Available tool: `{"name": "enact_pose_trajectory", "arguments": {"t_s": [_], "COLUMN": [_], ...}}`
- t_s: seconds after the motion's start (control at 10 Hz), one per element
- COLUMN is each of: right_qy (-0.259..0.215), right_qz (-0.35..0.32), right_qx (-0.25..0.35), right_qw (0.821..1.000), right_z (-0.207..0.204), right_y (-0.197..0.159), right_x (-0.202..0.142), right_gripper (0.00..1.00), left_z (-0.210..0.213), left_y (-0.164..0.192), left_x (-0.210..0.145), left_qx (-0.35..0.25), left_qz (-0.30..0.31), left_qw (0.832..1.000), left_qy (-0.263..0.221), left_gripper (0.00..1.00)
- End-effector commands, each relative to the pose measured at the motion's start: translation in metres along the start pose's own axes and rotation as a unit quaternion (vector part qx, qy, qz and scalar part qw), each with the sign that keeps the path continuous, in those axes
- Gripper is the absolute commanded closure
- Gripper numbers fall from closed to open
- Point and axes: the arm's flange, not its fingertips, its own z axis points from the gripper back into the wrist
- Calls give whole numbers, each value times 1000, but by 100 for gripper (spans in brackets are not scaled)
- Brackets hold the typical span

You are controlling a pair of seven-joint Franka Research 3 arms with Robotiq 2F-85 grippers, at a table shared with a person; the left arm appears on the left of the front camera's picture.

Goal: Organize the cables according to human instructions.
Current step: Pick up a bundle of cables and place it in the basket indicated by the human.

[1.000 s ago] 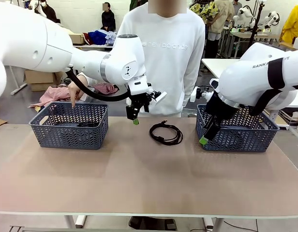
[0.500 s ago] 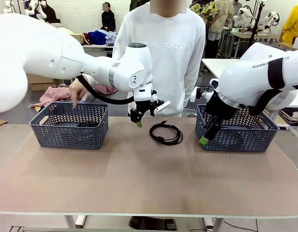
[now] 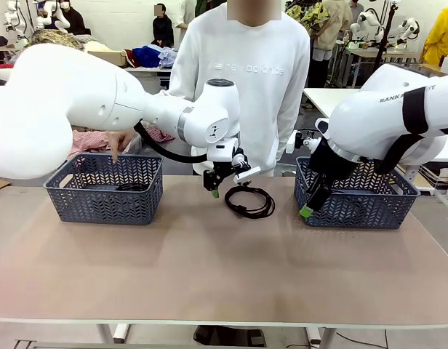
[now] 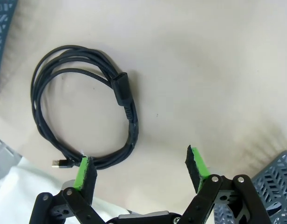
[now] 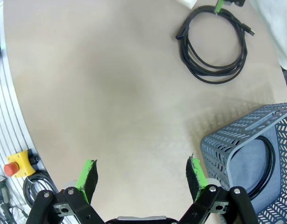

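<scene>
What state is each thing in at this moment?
Left pincer: open, empty, over the table cable's edge.
Right pincer: open, empty, beside the right basket.
Table cable: coiled, flat on the table between the baskets.
Left basket: upright, a cable inside.
Right basket: upright, a coiled cable inside.
Person's hand: pointing into the left basket.

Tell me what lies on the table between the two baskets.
One coiled black cable lies between the left basket and the right basket, seen in the front view.
</scene>
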Motion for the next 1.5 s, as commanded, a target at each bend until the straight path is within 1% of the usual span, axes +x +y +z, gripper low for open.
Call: {"name": "enact_pose_trajectory", "arguments": {"t_s": [0.0,0.5,0.7,0.9,1.4], "right_qy": [4,4,4,4,4], "right_qz": [-1,-1,-1,-1,-1], "right_qx": [-6,-6,-6,-6,-6], "right_qw": [1000,1000,1000,1000,1000], "right_z": [2,2,2,2,2], "right_y": [-1,-1,-1,-1,-1], "right_x": [2,2,2,2,2], "right_gripper": [0,0,0,0,0], "left_z": [-5,-33,-41,-48,-62], "left_y": [7,10,13,19,22], "left_x": [-4,-4,-7,-12,-19], "left_qx": [-9,-31,-37,-43,-65], "left_qz": [-37,-66,-66,-52,-50], "left_qw": [999,997,997,998,997], "left_qy": [1,-9,-6,1,-15], "left_gripper": [0,0,0,0,0]}}
